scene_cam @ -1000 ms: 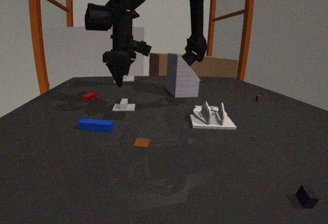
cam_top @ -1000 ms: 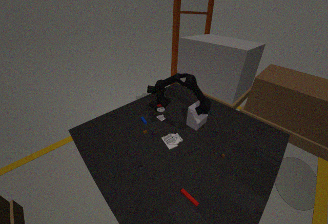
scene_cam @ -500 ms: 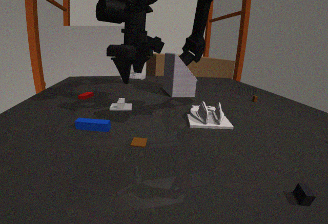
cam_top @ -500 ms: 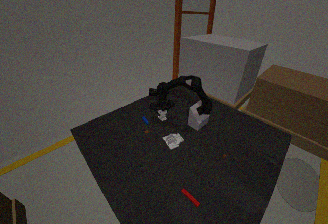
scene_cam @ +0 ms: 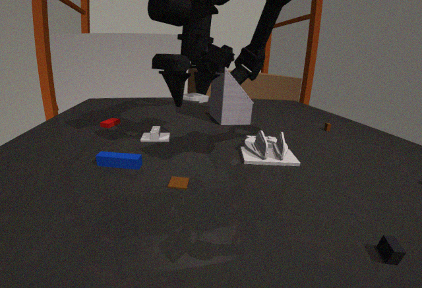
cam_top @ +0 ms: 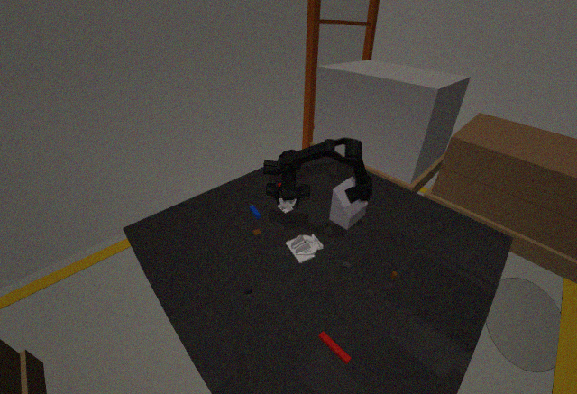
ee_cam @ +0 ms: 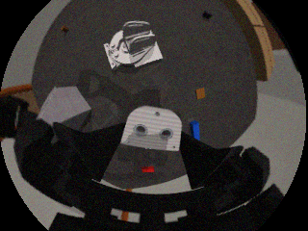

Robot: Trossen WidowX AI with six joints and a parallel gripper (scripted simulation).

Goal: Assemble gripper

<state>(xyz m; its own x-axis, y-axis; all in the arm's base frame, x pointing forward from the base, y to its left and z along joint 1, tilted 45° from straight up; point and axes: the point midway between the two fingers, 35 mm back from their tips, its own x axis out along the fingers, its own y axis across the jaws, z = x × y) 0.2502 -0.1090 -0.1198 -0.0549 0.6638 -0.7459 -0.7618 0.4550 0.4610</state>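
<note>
The white gripper base (cam_top: 297,256) (scene_cam: 251,161) (ee_cam: 155,57) lies on the dark table. Two white jaws stand on it side by side, the left jaw (scene_cam: 262,145) and the right jaw (scene_cam: 282,145) in the exterior view; whether their teeth mesh cannot be told. My gripper (scene_cam: 190,99) (ee_cam: 152,129) is shut on the white housing plate (scene_cam: 196,97) (ee_cam: 155,137), a flat plate with a rounded edge and two round holes. It is held above the table, away from the base. The plate's underside is hidden.
A small white stand (cam_top: 285,208) (scene_cam: 155,138) is near the gripper. A pale wedge block (cam_top: 345,210) (scene_cam: 236,107) (ee_cam: 64,106) stands beside the arm. A blue bar (cam_top: 254,211) (scene_cam: 119,160) (ee_cam: 194,130), orange tile (scene_cam: 178,182) (ee_cam: 200,93) and red block (scene_cam: 109,122) (ee_cam: 147,169) lie around.
</note>
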